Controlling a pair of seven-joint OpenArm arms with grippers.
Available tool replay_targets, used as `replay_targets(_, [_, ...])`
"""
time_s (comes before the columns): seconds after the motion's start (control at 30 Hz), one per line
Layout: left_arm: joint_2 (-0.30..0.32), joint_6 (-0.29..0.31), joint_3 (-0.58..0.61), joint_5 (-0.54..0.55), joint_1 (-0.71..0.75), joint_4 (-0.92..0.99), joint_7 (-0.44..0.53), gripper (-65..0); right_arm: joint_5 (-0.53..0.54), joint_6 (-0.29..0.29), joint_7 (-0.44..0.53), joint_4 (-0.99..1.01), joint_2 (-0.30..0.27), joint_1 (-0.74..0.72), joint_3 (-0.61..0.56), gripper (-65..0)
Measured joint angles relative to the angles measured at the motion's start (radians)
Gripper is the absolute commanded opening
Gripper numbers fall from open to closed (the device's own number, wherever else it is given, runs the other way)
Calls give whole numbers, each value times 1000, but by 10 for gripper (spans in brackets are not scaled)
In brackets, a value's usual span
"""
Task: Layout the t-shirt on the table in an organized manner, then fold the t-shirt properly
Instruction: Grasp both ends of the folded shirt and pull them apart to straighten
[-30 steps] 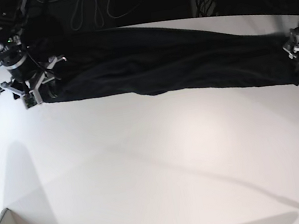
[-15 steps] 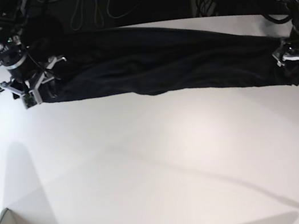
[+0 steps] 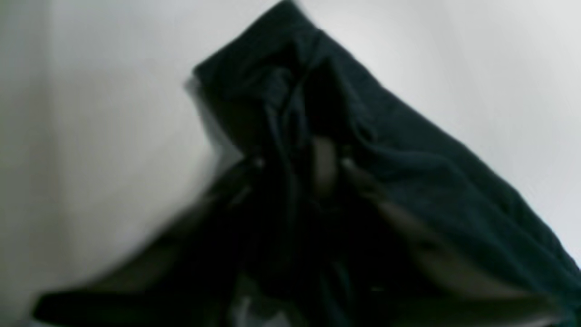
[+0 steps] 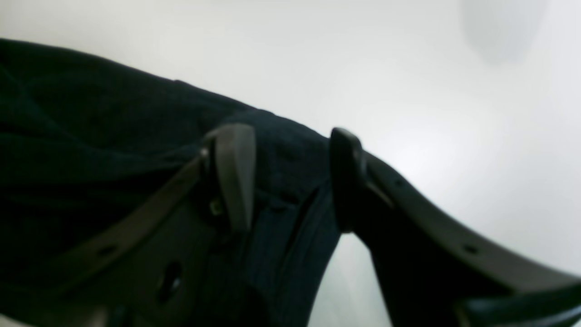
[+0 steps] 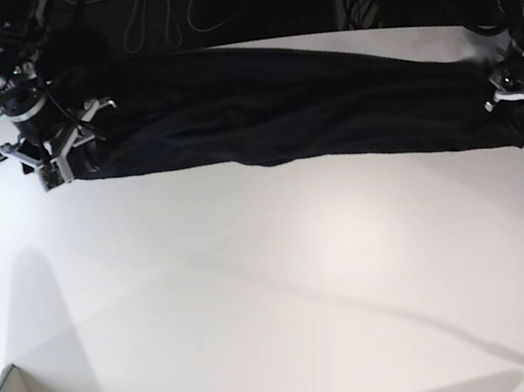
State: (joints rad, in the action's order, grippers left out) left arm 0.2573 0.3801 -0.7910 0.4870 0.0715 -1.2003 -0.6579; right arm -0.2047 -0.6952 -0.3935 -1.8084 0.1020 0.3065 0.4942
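While the black t-shirt lies stretched in a long, rumpled band across the far side of the white table, each arm reaches down from the dark back edge to one end of it. The right gripper is tipped low over its end, its two fingers standing apart with a fold of the cloth lying between them, not pinched. At the other end the left gripper has its fingers drawn together on a bunched corner of the fabric, though that close view is blurred.
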Motion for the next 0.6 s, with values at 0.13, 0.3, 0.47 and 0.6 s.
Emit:
replay_targets(0.13, [-2, -1, 1, -5, 3, 3, 39, -650, 0, 0, 0, 0, 0, -1, 0, -383])
replay_targets(0.3, [35, -5, 0, -24, 6, -14, 24, -650, 0, 0, 0, 0, 0, -1, -3, -383])
replay_targets(0.47, [61, -17, -6, -25, -3, -87, 26, -650, 1, 0, 0, 0, 1, -1, -3, -383])
replay_targets(0.6, [60, -13, -4, -20, -4, -134, 25, -650, 0, 0, -7, -25, 56, 16, -2, -384])
